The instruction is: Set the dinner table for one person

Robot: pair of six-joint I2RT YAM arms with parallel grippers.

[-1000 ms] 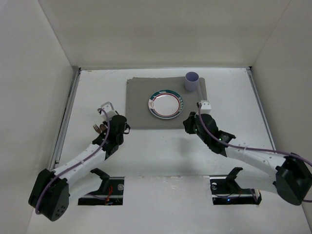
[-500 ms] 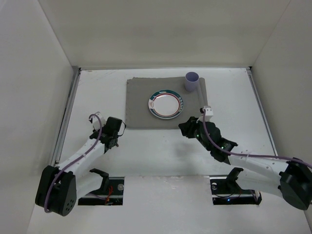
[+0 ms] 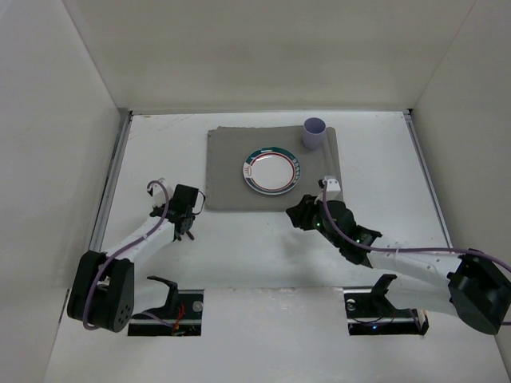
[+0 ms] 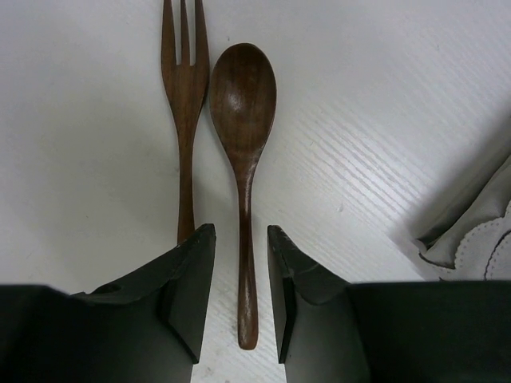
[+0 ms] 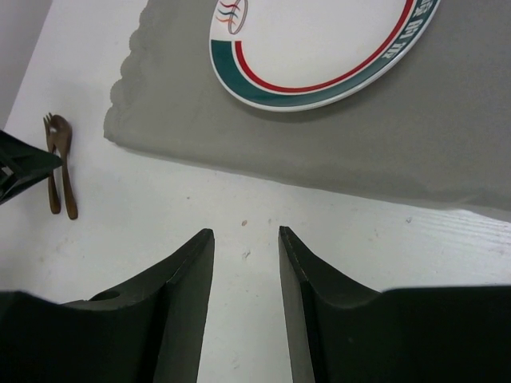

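Note:
A dark wooden spoon point(image 4: 243, 104) and a wooden fork point(image 4: 185, 120) lie side by side on the white dinner table point(image 3: 239, 255), left of the grey placemat point(image 3: 227, 175). My left gripper point(image 4: 241, 239) is open and low over them. Its jaws straddle the spoon's handle with a gap on each side. In the top view the left gripper point(image 3: 185, 211) hides most of both utensils. My right gripper point(image 5: 246, 235) is open and empty over bare table just in front of the placemat point(image 5: 399, 136). The right wrist view also shows the fork and spoon point(image 5: 61, 166).
A white plate point(image 3: 272, 170) with a green and red rim sits in the middle of the placemat. A lilac cup point(image 3: 314, 132) stands at the placemat's far right corner. Metal rails point(image 3: 109, 187) and white walls bound the table on both sides.
My left gripper has swung left and back from the placemat's edge and now sits over the spoon and fork. My right gripper has moved left and nearer, off the placemat's right side.

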